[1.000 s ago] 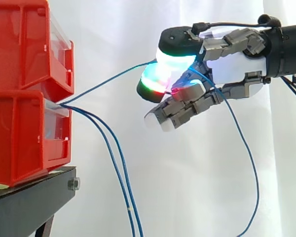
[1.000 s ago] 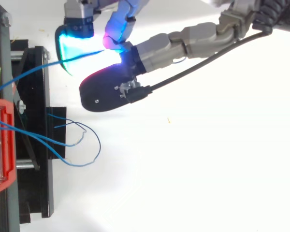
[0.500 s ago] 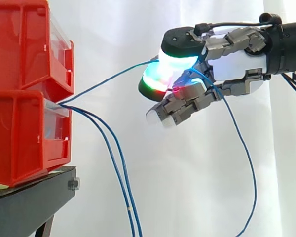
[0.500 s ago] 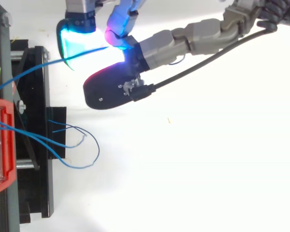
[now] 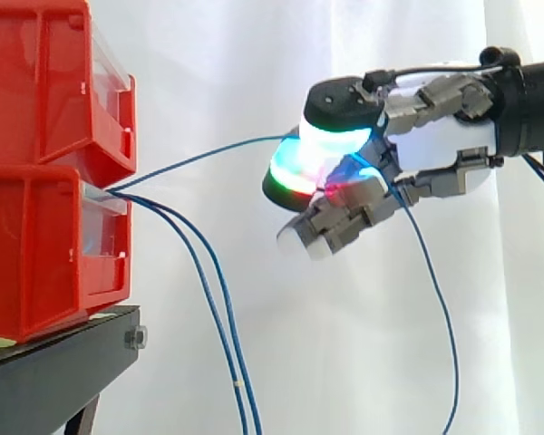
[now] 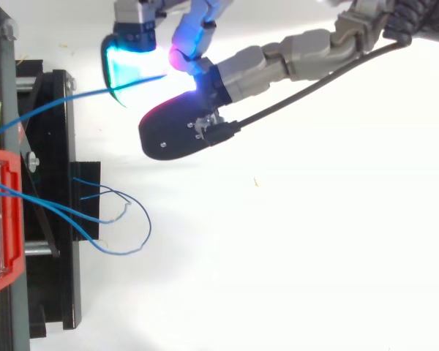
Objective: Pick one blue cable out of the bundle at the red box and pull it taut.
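Cyan and green glow on the pads (image 5: 331,138) of the hand (image 5: 432,136), which is curled and pinching one blue cable (image 5: 199,157). From the pinch the cable runs down and left to the gap at the red box (image 5: 36,254), with a slight bow in it; its free tail drops below the palm. Two other cables (image 5: 213,299) hang slack from the same gap, past the black stand (image 5: 54,372). Risks, as I judge them: the thin strand may slide through the pads if the pull outruns the grip. A hard tug might yank its end out or shift the box. Any tangle at the exit would drag a neighbour along.
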Controlling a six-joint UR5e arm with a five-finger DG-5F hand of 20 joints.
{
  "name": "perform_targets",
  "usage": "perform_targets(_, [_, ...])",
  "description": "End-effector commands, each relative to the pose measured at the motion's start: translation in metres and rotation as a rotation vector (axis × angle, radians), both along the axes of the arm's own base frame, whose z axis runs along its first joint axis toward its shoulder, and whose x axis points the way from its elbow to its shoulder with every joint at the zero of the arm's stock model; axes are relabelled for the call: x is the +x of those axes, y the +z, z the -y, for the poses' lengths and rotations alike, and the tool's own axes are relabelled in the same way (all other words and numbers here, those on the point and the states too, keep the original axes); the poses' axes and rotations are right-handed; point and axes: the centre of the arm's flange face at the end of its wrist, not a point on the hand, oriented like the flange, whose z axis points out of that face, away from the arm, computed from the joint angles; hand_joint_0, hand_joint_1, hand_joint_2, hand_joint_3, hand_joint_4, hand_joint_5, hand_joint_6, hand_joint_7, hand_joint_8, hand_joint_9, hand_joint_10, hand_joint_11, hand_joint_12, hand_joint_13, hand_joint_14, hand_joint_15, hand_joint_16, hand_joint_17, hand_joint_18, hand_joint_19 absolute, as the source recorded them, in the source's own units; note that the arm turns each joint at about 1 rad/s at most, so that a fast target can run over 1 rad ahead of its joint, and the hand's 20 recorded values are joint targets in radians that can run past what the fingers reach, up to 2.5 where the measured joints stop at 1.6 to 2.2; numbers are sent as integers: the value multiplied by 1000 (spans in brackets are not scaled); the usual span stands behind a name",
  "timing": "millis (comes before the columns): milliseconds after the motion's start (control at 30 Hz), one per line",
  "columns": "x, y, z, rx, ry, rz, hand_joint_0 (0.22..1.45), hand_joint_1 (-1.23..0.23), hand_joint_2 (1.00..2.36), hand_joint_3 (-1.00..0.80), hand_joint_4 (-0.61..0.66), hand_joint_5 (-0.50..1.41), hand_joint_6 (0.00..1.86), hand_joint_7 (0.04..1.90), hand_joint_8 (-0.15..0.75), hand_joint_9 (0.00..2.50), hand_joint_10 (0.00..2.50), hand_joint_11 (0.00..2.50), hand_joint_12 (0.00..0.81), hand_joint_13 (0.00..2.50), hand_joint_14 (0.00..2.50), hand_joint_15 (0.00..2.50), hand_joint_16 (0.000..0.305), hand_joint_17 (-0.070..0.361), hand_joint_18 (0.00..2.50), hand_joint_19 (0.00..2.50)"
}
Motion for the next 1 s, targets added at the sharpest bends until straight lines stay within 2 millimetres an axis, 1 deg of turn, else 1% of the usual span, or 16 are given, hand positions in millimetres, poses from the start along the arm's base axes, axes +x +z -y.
perform_targets(0, [-3,-12,-1,28,-2,-17,668,-760,1006,-428,70,-210,901,892,271,1062,187,1438,385,575,13,378,49,111,483,256])
perform_targets(67, [-4,-18,-3,46,-1,-22,665,-759,1005,-426,72,-210,901,892,277,1063,184,1436,386,574,13,381,49,111,482,257])
perform_targets(133, [-4,-18,-4,49,1,-22,663,-756,1005,-425,72,-210,901,893,274,1062,184,1437,387,574,14,372,49,110,481,255])
perform_targets(467, [-4,-18,-4,49,1,-20,640,-734,1005,-437,87,-208,900,872,272,1061,171,1436,389,573,13,387,49,110,478,263])
perform_targets(700, [-4,-18,-4,49,1,-20,601,-678,1000,-499,96,-203,889,850,278,1059,162,1440,392,570,13,390,50,112,468,274])
perform_targets(967, [-4,-18,-4,49,1,-20,556,-627,1000,-500,105,-200,880,840,293,1054,173,1417,400,567,13,396,51,115,465,279])
